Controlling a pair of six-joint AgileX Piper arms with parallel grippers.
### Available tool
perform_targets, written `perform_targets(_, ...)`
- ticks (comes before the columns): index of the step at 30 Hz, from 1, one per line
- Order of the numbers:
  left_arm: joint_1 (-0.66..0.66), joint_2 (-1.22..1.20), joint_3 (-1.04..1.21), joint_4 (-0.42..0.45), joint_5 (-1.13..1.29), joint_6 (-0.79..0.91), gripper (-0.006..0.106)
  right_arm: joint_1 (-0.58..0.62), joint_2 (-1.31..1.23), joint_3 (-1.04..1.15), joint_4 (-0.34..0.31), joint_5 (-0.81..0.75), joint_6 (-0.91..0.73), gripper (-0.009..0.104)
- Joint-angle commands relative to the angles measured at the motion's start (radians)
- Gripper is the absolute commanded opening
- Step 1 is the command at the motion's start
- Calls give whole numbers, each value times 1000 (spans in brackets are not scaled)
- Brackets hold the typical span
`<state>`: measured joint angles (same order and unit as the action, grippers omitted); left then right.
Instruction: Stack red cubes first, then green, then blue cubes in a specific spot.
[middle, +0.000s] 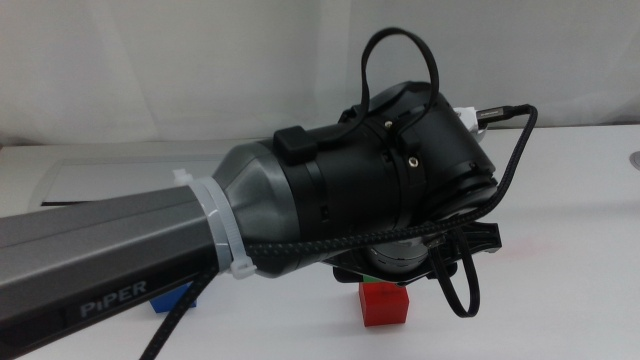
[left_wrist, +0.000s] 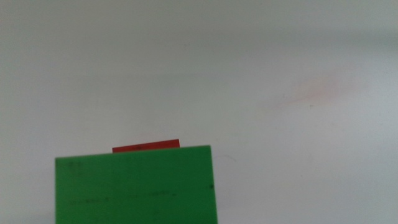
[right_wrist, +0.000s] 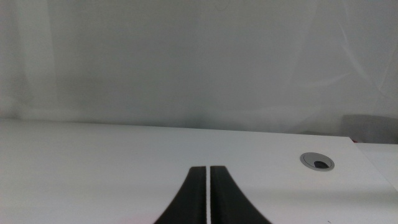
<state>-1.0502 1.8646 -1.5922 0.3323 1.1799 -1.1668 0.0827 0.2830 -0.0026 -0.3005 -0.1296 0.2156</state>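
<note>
My left arm reaches in from the left in the middle view, and its gripper points down just above the red cube on the white table. The wrist hides its jaws. In the left wrist view the green cube fills the near part of the picture, held off the table, and a sliver of the red cube shows just beyond it. The blue cube peeks out from under the left arm. My right gripper is shut and empty, high over bare table, out of the middle view.
A long grey-framed panel lies at the back left, partly behind the left arm. A round cable hole sits in the table at the far right, also at the middle view's edge. A white wall stands behind the table.
</note>
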Motion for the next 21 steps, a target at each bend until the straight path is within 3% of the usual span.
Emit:
perform_targets(1, -5, -3, 12, 22, -23, -66, -3, -4, 0, 35, -2, -3, -5, -3)
perform_targets(21, -5, 104, 12, 26, -80, -118, -3, -4, 0, 35, -2, -1, -5, -3)
